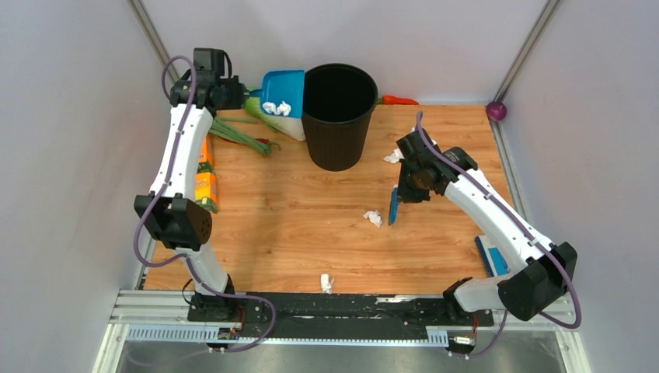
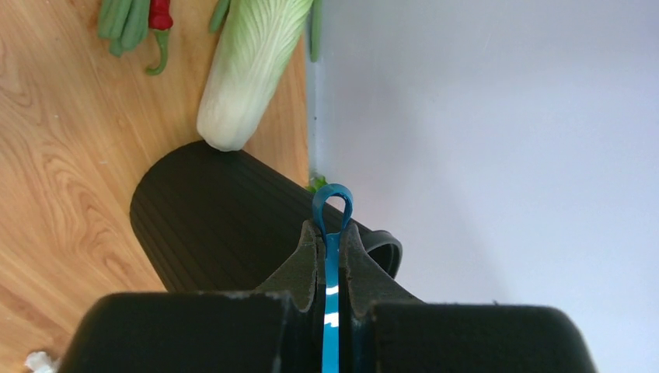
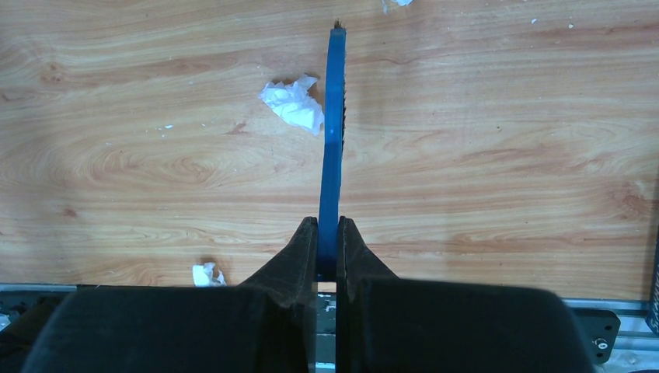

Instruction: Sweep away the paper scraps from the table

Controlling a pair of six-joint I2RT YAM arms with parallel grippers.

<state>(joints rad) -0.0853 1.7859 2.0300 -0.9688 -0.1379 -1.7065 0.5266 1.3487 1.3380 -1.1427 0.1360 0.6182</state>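
On the table [image 1: 287, 233], one paper scrap [image 1: 374, 218] lies just left of the blue brush [image 1: 393, 208]. Another scrap [image 1: 327, 283] lies near the front rail and a third [image 1: 393, 156] by the bin. My right gripper [image 1: 409, 189] is shut on the brush's handle; in the right wrist view the brush [image 3: 334, 132] stands edge-on beside a scrap [image 3: 294, 105]. My left gripper [image 1: 231, 93] is shut on the handle [image 2: 332, 210] of the blue dustpan [image 1: 284, 87], held up at the back left with white scraps [image 1: 276, 108] in it, beside the bin.
A black ribbed bin [image 1: 339, 115] stands at the back centre. A cabbage [image 2: 249, 70], green beans [image 1: 237, 134] and a red chili [image 2: 159, 19] lie at the back left, an orange box [image 1: 206, 183] along the left edge. A purple ball [image 1: 496, 110] sits at the back right, a blue object [image 1: 491, 255] at the right edge.
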